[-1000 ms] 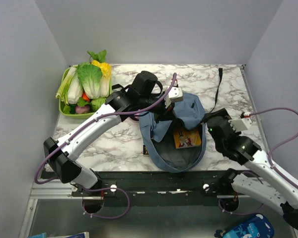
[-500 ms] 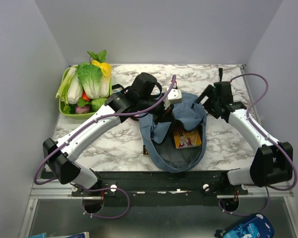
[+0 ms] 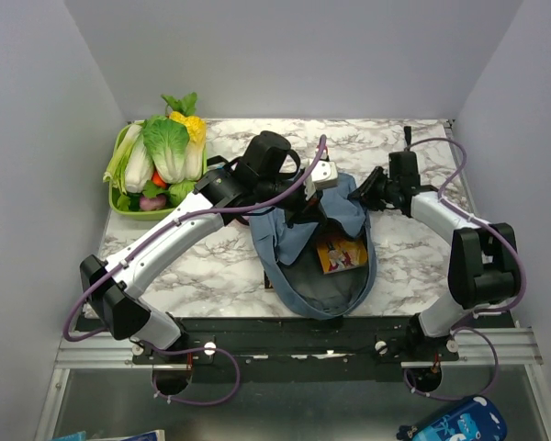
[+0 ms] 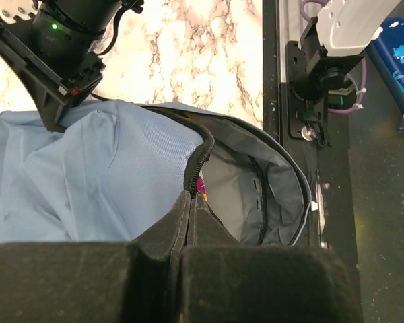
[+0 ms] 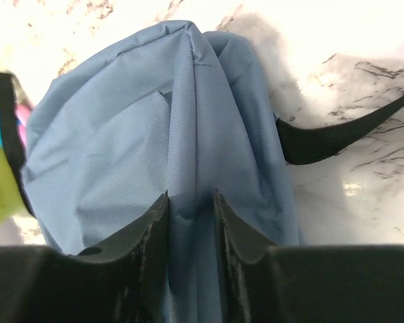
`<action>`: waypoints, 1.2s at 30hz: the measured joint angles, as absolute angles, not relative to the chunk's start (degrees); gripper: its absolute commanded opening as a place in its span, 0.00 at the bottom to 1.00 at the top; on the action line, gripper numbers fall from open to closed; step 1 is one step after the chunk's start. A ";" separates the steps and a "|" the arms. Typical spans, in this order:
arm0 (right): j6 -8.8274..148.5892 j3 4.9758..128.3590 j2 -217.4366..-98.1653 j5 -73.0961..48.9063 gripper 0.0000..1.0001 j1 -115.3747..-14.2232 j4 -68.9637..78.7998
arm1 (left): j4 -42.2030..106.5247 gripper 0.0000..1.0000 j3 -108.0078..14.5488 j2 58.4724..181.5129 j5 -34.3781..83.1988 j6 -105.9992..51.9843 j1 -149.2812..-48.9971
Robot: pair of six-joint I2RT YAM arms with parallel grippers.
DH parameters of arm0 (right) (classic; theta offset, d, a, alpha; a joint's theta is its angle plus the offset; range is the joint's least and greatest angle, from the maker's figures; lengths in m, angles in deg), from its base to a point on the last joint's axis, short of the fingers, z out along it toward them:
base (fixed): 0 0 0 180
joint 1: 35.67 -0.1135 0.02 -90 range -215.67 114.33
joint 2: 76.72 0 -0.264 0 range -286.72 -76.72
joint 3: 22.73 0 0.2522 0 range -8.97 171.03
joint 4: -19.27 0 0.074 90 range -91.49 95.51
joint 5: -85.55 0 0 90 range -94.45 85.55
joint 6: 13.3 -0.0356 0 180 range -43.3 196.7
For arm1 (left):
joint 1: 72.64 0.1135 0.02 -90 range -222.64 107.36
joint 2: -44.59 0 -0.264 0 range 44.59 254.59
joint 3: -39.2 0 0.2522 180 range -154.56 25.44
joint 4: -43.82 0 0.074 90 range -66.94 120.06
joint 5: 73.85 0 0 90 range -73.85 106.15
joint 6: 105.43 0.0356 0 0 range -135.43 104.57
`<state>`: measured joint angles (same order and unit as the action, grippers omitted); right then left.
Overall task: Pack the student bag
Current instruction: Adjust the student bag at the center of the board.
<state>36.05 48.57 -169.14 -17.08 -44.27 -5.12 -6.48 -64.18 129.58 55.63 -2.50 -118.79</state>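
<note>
Soft dusty-blue fabric student bag [image 3: 289, 241] sits mid-table, long axis near–far, mouth toward the near edge. The left gripper [image 4: 186, 202] is clamped on its black zip edge [image 4: 196, 161]. The right gripper [image 5: 190, 202] pinches a fabric ridge on the far-right side — so the bag lies between both arms.

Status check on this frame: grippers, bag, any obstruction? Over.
Left gripper shut on zipper rim of student bag. Right gripper pinching a fabric fold. Mouth open, book inside. Nothing across the opening.
</note>
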 measured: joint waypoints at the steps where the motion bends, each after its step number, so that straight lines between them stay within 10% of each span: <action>1: 35.86 48.48 -169.32 -17.82 0.14 -44.29 -4.44 | -6.45 0.00 -64.18 129.58 55.61 -2.52 -118.79; 2: 35.35 48.42 -169.34 -18.54 0.01 -44.29 -3.94 | -6.45 0.00 -64.21 129.62 55.48 -2.52 -118.77; 25: 37.74 60.27 -161.30 -7.61 0.03 -28.43 -12.53 | -11.66 0.00 -94.19 153.05 50.63 -1.25 -121.94; 36: 40.77 56.48 -153.45 -9.73 1.00 -28.99 -14.34 | -8.49 0.00 -88.31 154.17 47.77 0.01 -121.52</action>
